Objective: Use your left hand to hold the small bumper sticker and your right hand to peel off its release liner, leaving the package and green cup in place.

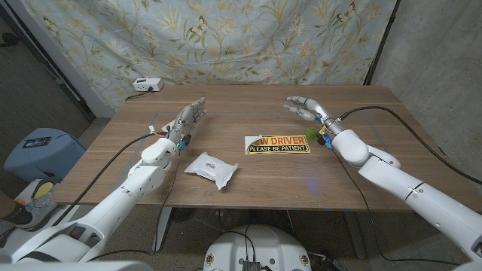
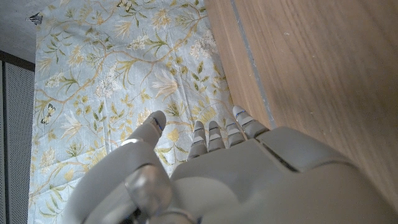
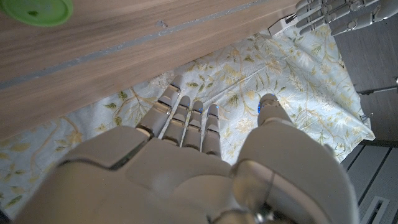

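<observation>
On the yellow sticker point(image 1: 277, 144), lying on the table point(image 1: 248, 105), red and yellow capitals are read in two lines: "NEW DRIVER" above, its first letter partly hidden by a lifted corner, and "PLEASE BE PATIENT" below. A small label with dark print is seen on the white package point(image 1: 212, 168), but it is too small to be read.

Makeshift robotics lab, floral sheet backdrop point(image 1: 248, 38) hung behind wooden worktop point(image 1: 248, 102), cables trailing, power strip point(image 1: 147, 85) at far left
</observation>
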Tool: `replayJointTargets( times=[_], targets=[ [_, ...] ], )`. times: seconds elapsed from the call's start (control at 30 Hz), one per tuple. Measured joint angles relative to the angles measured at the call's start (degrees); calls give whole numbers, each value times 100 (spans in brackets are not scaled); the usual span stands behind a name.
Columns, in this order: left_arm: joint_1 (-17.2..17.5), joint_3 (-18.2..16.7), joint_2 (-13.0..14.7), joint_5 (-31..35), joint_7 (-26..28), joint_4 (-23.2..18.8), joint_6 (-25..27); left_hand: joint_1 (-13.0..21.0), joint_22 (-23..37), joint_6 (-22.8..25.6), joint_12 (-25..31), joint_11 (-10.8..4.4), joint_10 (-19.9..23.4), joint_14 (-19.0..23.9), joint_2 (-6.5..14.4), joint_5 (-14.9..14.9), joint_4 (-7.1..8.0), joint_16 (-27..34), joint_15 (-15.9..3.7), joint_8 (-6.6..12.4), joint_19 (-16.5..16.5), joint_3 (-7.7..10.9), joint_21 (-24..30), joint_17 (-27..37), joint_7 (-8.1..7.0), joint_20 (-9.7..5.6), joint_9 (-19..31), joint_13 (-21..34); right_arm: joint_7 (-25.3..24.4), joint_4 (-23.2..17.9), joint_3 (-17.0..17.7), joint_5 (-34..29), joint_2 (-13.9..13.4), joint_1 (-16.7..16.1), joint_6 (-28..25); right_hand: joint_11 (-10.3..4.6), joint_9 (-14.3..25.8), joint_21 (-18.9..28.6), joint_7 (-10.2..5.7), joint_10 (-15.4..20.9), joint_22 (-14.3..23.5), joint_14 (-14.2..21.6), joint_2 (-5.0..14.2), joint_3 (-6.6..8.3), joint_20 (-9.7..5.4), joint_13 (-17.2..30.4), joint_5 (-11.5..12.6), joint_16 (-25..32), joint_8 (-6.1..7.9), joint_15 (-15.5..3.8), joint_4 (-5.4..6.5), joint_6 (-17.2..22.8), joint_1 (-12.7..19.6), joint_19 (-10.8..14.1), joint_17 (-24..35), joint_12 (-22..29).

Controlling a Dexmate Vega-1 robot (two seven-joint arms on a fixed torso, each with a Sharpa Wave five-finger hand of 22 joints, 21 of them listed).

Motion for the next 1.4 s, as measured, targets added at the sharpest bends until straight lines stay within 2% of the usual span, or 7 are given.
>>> replayJointTargets(
  times=[0.37, 0.47, 0.67, 0.87, 1.07, 1.27, 1.4],
  targets=[
    [-6, 13, 2, 1, 3, 21, 82, 92, 0, 0, -21, 21, -21, 1, -12, 39, -112, 0, 0, 0, 0, 13, 0, 0, 0, 0, 0, -14, -35, -35, -235, -1013, -184, 171, 72, -29, 0, 0, -29, -74, -15, -24, -197, -20, 0, 0, 0, 0, 0, -58, -169, -74, 193, 0, -26, -5],
    [-7, 15, 2, 1, 4, 26, 90, 138, 0, 0, -21, 21, -21, 1, -12, 44, -151, 0, 0, 0, 0, 22, 0, 0, 0, 0, 0, -13, -35, -35, -293, -1270, -233, 213, 146, -58, 0, 0, -21, -103, -15, -24, -272, -20, 0, 0, 19, 0, 0, -118, -169, -103, 209, 0, -26, -5],
    [-10, 22, 2, 1, 12, 32, 118, 137, 1, 0, -21, 21, -21, 1, -12, 44, -181, 0, -1, 0, 0, 8, 0, 0, 0, 0, 1, -13, -24, 5, -393, -1740, -292, 286, 285, -114, 8, 0, -31, -158, -15, -24, -417, -67, -22, 6, 54, 0, 38, -119, -216, -128, 258, -22, -26, -5],
    [-10, 27, 2, 0, 16, 35, 135, 138, 1, 0, -21, 20, -21, 1, -12, 44, -213, 0, -1, 0, -1, 5, 0, 0, 0, 0, 1, -13, -40, 70, -487, -2163, -321, 347, 432, -99, 39, 0, 6, -292, -14, -24, -562, -67, -24, 28, 156, 0, 210, -118, -216, 283, 333, -24, -11, -5],
    [-9, 31, 2, -6, 21, 35, 165, 197, 1, 0, -21, 20, -20, 1, -12, 44, -220, 0, -1, 0, 10, -1, -36, -1, 0, 10, 1, -13, -210, 183, -579, -2575, -319, 409, 634, -99, 53, -18, -56, -555, -14, -158, -722, -43, -113, 28, 285, 0, 310, -129, -239, 607, 493, -53, -10, -69],
    [9, 34, 15, -15, 21, 27, 188, 197, 1, 0, -21, 20, -21, 1, -12, 44, -268, 0, -1, 0, 31, -1, -44, -1, 0, 31, 1, -13, -419, 297, -658, -2961, -282, 469, 799, -84, 53, -23, -166, -702, -14, -221, -832, -19, -114, 28, 376, 0, 383, -129, -263, 872, 603, -52, -10, -72],
    [20, 40, 23, -18, 20, 18, 217, 197, 1, 0, -21, 20, -20, 1, -12, 44, -268, 0, -1, 0, 30, -1, -44, -1, 0, 31, 1, -12, -612, 413, -727, -3214, -232, 524, 926, -78, 53, -23, -268, -759, -14, -242, -902, 4, -175, 28, 463, 0, 458, -149, -287, 1138, 737, -34, 17, -72]
  ],
)
